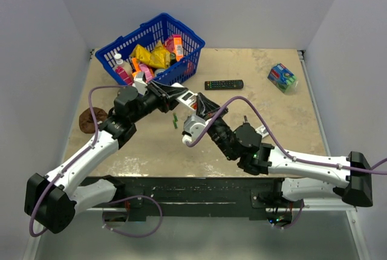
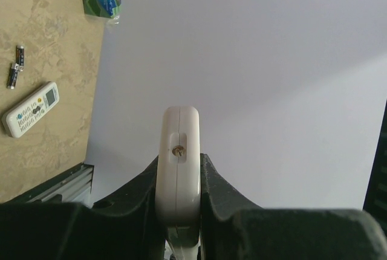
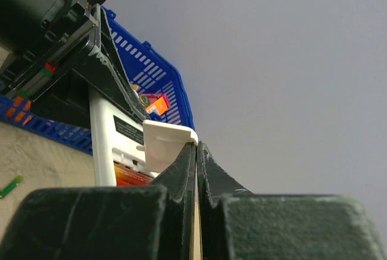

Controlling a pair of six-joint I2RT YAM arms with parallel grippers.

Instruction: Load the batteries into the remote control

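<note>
My left gripper (image 1: 179,95) is shut on the white remote control (image 1: 188,98) and holds it above the table. In the left wrist view the remote control (image 2: 178,169) shows end-on between the fingers. The right wrist view shows the remote control's (image 3: 101,142) back with its compartment open and a red-orange battery (image 3: 130,178) inside. A white compartment cover (image 3: 164,142) stands at the opening, against the tips of my right gripper (image 3: 196,146), whose jaws are shut. Two green batteries lie on the table below. Two dark batteries (image 2: 15,66) lie further right.
A blue basket (image 1: 181,33) of packets stands at the back left, just behind the left gripper. A long black remote (image 1: 224,84), a sponge pack (image 1: 282,77), a brown lump (image 1: 92,119) and a white remote with a grey screen (image 2: 31,109) lie on the table.
</note>
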